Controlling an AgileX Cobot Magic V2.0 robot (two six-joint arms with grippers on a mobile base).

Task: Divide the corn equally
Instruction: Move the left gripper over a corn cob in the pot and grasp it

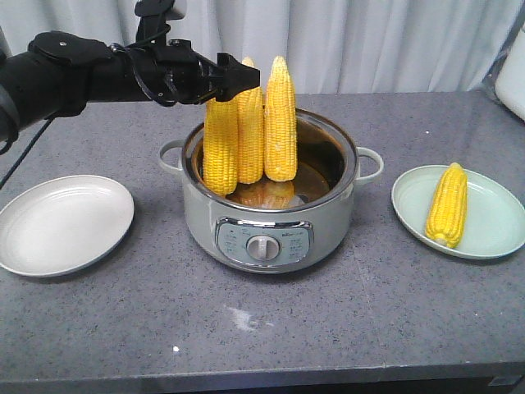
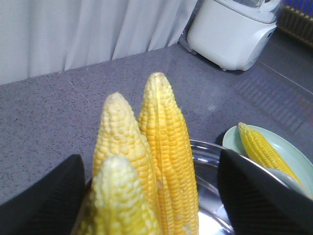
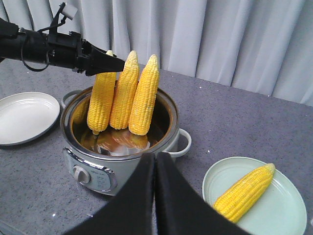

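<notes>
Corn (image 1: pixel 280 123), three in pot (image 1: pixel 197 222), one on plate (image 1: pixel 494 223)

The place reads as a kitchen scene staged in a robot lab. A grey, speckled stone counter (image 1: pixel 328 328) carries an electric pot (image 1: pixel 201 222) with a dial (image 1: pixel 262 247) on its front panel and corn (image 1: pixel 280 119) standing in it. A white plate (image 1: pixel 66 223) and a green plate (image 1: pixel 492 222) flank it. A white appliance (image 2: pixel 234 29) stands at the back corner. A pleated grey curtain (image 1: pixel 369 41) closes off the background, and a black robot arm (image 1: pixel 74 70) reaches over the counter.
</notes>
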